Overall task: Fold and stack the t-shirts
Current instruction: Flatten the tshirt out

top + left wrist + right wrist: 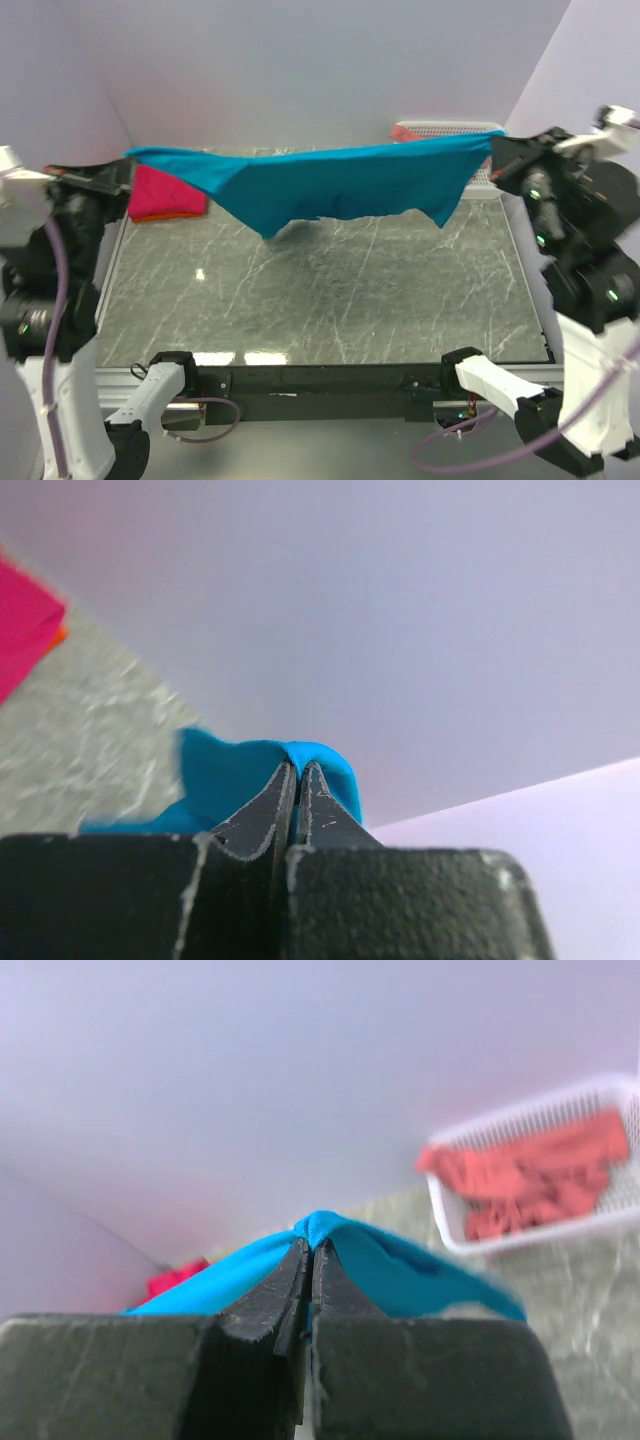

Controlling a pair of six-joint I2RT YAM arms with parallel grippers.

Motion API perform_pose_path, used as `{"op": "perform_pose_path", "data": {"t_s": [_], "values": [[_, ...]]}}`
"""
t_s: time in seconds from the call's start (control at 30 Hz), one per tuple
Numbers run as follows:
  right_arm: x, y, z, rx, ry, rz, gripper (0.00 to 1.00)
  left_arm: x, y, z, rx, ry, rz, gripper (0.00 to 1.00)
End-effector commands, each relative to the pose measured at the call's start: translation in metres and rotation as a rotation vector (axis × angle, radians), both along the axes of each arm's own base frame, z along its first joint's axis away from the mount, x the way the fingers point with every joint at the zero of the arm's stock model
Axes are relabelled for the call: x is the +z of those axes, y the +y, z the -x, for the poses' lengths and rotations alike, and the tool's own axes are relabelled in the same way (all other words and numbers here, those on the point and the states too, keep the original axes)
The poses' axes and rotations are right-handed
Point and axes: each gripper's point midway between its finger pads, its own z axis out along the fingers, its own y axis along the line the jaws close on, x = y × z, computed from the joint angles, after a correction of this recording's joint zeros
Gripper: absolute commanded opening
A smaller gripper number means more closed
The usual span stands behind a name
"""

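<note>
The teal-blue t-shirt (330,185) hangs stretched in the air across the back of the table, held at both ends. My left gripper (128,172) is shut on its left end, seen in the left wrist view (298,766) with teal cloth (225,785) around the fingertips. My right gripper (492,152) is shut on its right end, seen in the right wrist view (311,1244) with teal cloth (400,1270) draped over the tips. A folded magenta-pink t-shirt (165,195) lies at the back left, an orange edge showing under it (60,636). A salmon-pink t-shirt (530,1175) lies in the basket.
A white mesh basket (455,130) stands at the back right, partly behind the teal shirt. The table top (320,290) is dark marbled stone with a black rail along the near edge. Pale walls close in the back and sides.
</note>
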Motion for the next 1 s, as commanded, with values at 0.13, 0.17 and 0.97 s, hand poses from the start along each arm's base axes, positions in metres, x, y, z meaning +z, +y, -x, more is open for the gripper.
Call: {"op": "perform_pose_path", "data": {"t_s": [0.13,0.17,0.97], "values": [[0.069,-0.015,0.095,0.064,-0.237,0.052,0.00,0.089,0.016,0.090,0.094,-0.259,-0.019,0.01],[0.071,-0.015,0.100,0.075,-0.249,0.054,0.00,0.096,0.018,0.098,0.111,-0.283,-0.022,0.01],[-0.234,0.011,-0.108,0.082,0.368,0.039,0.00,-0.182,-0.023,-0.224,-0.296,0.225,-0.484,0.01]]}}
